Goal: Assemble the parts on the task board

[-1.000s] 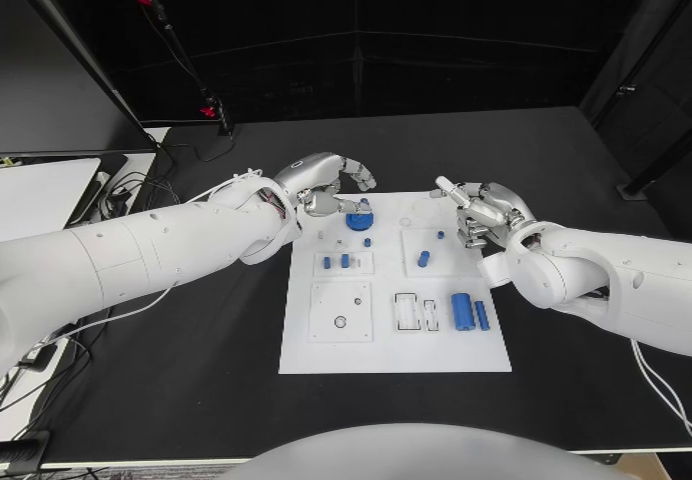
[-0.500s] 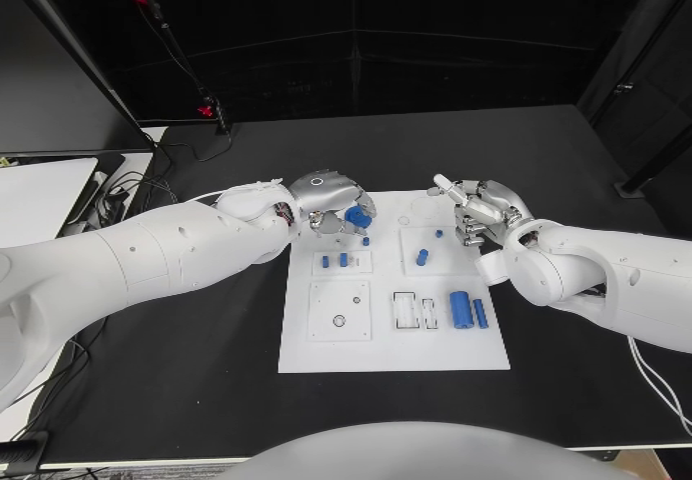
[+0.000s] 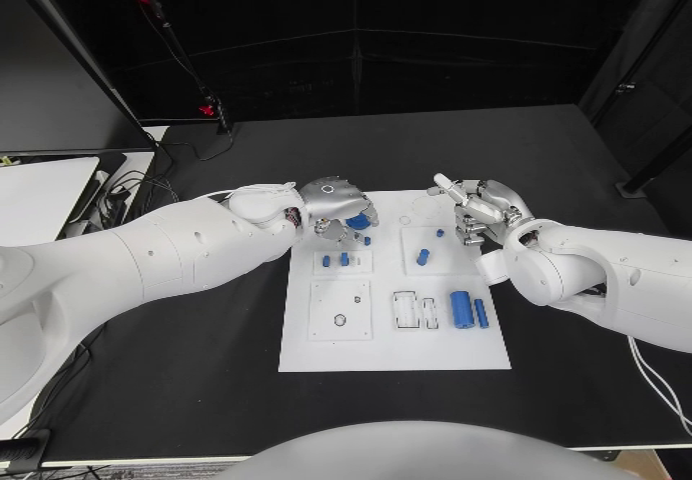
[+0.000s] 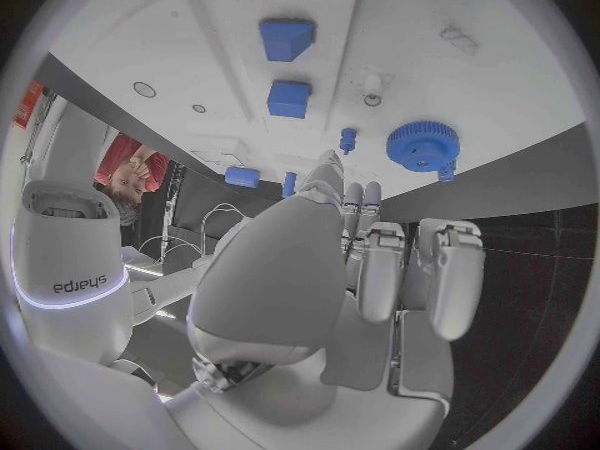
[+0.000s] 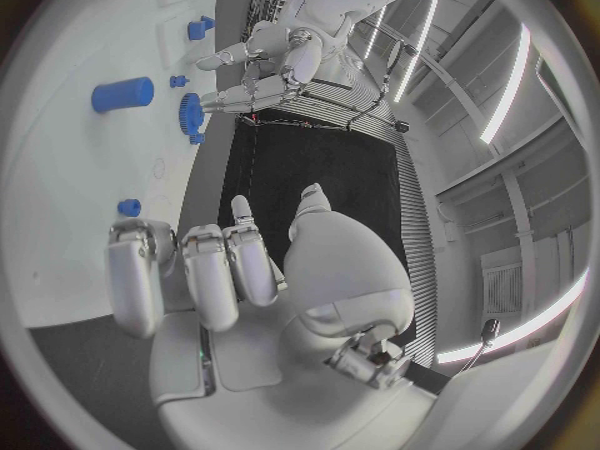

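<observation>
**Both hands poised over the far end of the task board**

Nearest the robot, the task board lies on the black table; its near half carries a large blue cylinder and a slimmer blue bar just beside it, nearer the right arm's side. Farther up the board, two small blue pegs stand just below the left hand, and a short blue cylinder lies close under the right hand.

The left hand hovers over the board's far left corner, palm down, its fingers held side by side and gently bent, nothing in them. The blue gear lies on the board just beyond those fingertips, at the board's edge; whether a fingertip touches it cannot be told. The right hand hangs over the board's far right corner, fingers apart and slightly curled, empty.

In the left wrist view the word "sharpa" reads, upside down, on a white casing of the robot.

Beyond the table, black curtains close off the room; cables trail off the table's left edge beside a white surface.
</observation>
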Tool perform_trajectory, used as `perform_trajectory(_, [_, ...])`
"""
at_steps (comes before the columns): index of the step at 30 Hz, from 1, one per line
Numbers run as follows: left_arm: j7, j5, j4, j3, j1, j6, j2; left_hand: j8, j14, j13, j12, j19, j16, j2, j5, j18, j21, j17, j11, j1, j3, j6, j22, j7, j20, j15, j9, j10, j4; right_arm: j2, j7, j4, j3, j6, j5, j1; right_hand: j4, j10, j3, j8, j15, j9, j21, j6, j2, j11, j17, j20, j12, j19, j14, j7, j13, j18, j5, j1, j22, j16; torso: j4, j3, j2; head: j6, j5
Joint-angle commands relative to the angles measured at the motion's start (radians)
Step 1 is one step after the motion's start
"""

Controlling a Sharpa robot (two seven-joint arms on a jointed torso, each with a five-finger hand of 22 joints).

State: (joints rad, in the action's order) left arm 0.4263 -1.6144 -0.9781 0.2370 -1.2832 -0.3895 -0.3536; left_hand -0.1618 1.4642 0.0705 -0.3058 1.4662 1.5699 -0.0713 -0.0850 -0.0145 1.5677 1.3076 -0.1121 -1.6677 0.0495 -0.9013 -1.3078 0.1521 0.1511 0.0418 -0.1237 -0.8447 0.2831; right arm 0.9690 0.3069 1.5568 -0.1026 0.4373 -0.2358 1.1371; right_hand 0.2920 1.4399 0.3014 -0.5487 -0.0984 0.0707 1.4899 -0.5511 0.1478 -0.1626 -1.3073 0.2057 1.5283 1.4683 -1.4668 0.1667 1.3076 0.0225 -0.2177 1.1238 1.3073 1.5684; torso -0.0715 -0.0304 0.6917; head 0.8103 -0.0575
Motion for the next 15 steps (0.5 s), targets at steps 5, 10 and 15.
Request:
perform_trajectory(5, [-0.020, -0.079, 0.016, -0.001, 0.002, 0.025, 0.014, 0.008, 0.107, -0.005, 0.001, 0.105, 0.001, 0.006, 0.005, 0.014, 0.003, 0.263, 0.013, -0.022, 0.025, -0.013, -0.263, -0.006, -0.013, -0.015, 0.009, -0.010, 0.001, -0.001, 0.006, 0.003, 0.000, 0.003, -0.001, 0.001, -0.001, 0.000, 0.008, -0.002, -0.006, -0.001, -0.005, 0.004, 0.011, 0.000, -0.263, 0.007, -0.003, 0.005, -0.104, 0.068, 0.147, 0.008, -0.007, 0.000, 0.223, 0.002, 0.0004, 0.0001, 0.001, 0.005, -0.004])
perform_trajectory(10, [-0.024, -0.113, 0.029, -0.001, 0.007, 0.028, 0.026, 0.012, 0.107, -0.007, 0.005, 0.105, 0.001, 0.007, 0.004, 0.014, 0.003, 0.263, 0.021, -0.032, 0.039, -0.021, -0.263, -0.014, -0.018, -0.023, 0.014, -0.014, 0.001, -0.002, 0.005, 0.003, 0.000, 0.003, -0.001, 0.001, -0.001, 0.000, 0.008, -0.002, -0.006, -0.001, -0.005, 0.004, 0.011, 0.000, -0.263, 0.007, -0.003, 0.005, -0.104, 0.068, 0.147, 0.008, -0.007, 0.000, 0.223, 0.002, -0.0001, -0.0002, 0.001, 0.007, -0.002])
perform_trajectory(15, [-0.025, -0.139, 0.039, -0.001, 0.012, 0.031, 0.036, 0.014, 0.107, -0.008, 0.007, 0.105, 0.001, 0.008, 0.004, 0.014, 0.003, 0.263, 0.028, -0.037, 0.049, -0.031, -0.263, -0.021, -0.021, -0.028, 0.018, -0.019, 0.002, -0.004, 0.004, 0.003, 0.000, 0.002, -0.001, 0.001, -0.001, 0.000, 0.008, -0.002, -0.006, -0.001, -0.005, 0.004, 0.011, 0.000, -0.263, 0.007, -0.003, 0.005, -0.104, 0.068, 0.147, 0.008, -0.007, 0.000, 0.223, 0.002, 0.0004, 0.0002, 0.001, 0.009, -0.002])
